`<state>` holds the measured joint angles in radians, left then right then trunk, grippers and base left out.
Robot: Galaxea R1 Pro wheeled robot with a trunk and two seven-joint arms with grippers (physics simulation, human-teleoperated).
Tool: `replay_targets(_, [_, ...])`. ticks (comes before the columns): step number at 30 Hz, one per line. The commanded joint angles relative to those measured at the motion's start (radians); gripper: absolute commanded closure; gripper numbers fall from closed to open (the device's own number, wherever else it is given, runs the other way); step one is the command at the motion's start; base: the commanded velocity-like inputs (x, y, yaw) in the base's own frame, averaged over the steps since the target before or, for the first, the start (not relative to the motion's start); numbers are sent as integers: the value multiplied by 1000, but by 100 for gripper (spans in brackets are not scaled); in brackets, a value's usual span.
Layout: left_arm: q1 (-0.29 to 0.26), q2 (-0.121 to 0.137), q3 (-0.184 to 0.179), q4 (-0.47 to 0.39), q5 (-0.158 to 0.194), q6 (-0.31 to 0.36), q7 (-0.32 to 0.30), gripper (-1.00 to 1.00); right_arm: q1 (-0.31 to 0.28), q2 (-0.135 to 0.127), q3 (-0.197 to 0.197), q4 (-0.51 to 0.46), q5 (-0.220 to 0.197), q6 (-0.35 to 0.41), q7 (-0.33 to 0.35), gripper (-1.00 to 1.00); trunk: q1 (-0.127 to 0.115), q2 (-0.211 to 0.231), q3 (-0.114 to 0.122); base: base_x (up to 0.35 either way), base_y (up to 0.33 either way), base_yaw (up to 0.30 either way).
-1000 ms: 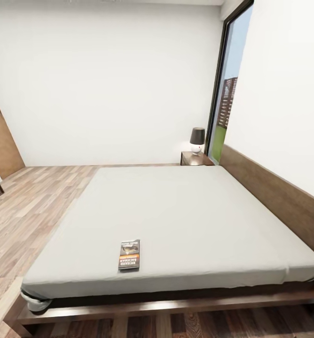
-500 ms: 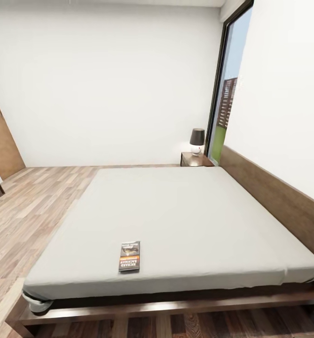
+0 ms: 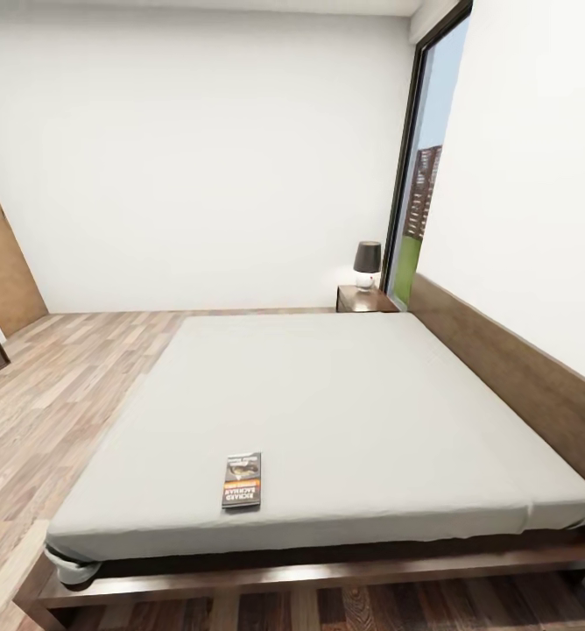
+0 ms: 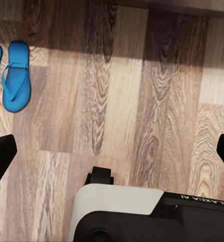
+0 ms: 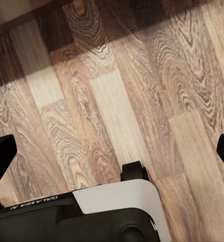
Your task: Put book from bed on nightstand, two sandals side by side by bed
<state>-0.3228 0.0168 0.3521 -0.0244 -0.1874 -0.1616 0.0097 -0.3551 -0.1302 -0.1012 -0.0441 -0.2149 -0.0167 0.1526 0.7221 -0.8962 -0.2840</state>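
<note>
White rounded base over a black shell with pale lettering (it reads mirrored), a small black wheel at its edge, black fingertips at the frame's sides.

Matt cloth mattress, dark wood bed frame — grained plank floor

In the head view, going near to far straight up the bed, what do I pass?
Bed frame → book near the mattress's front edge → bare mattress → nightstand with a lamp → back wall.

Mattress bare round book; headboard walls right side.
</note>
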Motion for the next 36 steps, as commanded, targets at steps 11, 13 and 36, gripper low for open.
replay_targets(11, [-1, 0, 8, 1, -10, -4, 1, -100, -1, 0, -8, 1, -3, -2, 5, -100, -42, 76, 33, 0, 0, 0])
replay_targets(13, [-1, 0, 8, 1, -10, -4, 1, -100, -1, 0, -8, 1, -3, -2, 5, -100, -50, 90, 40, 0, 0, 0])
replay_targets(36, [-1, 0, 8, 1, -10, -4, 1, -100, -1, 0, -8, 1, -3, -2, 5, -100, -138, 251, 112, 0, 0, 0])
